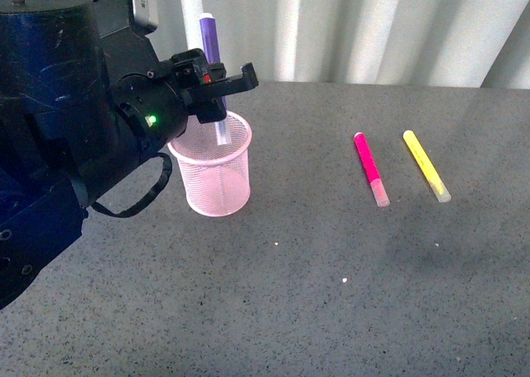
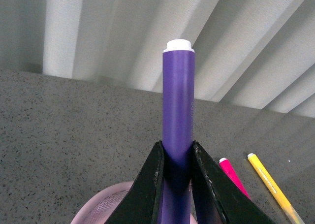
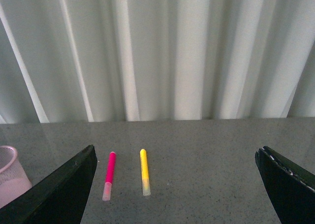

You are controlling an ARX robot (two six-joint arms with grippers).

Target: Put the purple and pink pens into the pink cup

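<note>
My left gripper is shut on the purple pen and holds it upright, clear cap down. The cap end dips just inside the rim of the pink cup. In the left wrist view the black fingers clamp the purple pen above the cup's rim. The pink pen lies flat on the table to the right, apart from the cup. My right gripper stands open and empty, back from the pink pen, and does not show in the front view.
A yellow marker lies next to the pink pen on its right, nearly parallel to it. The grey speckled table ends at a white pleated curtain behind. The left arm's bulk fills the left of the front view.
</note>
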